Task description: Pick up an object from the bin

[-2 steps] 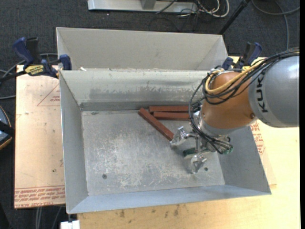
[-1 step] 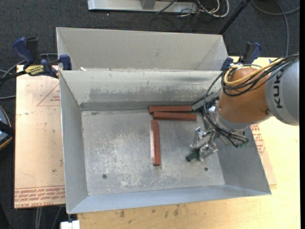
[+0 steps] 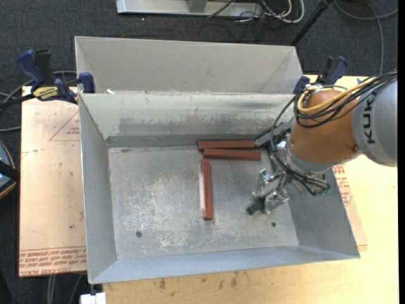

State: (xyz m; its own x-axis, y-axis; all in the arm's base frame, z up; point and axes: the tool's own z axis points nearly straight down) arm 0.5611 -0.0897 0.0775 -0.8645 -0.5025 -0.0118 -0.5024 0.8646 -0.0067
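My gripper (image 3: 264, 201) hangs low over the bin's right part, under the orange cover, with its fingertips near the floor. A small dark thing (image 3: 253, 209) sits at the fingertips; whether it is held I cannot tell. A long brown bar (image 3: 207, 189) lies upright in the view at the bin's middle, to the left of the gripper. Two more brown bars (image 3: 229, 148) lie side by side along the back wall, above and left of the gripper.
The bin's right slanted wall rises close beside the gripper. The orange cover and cables hide the gripper's upper body.
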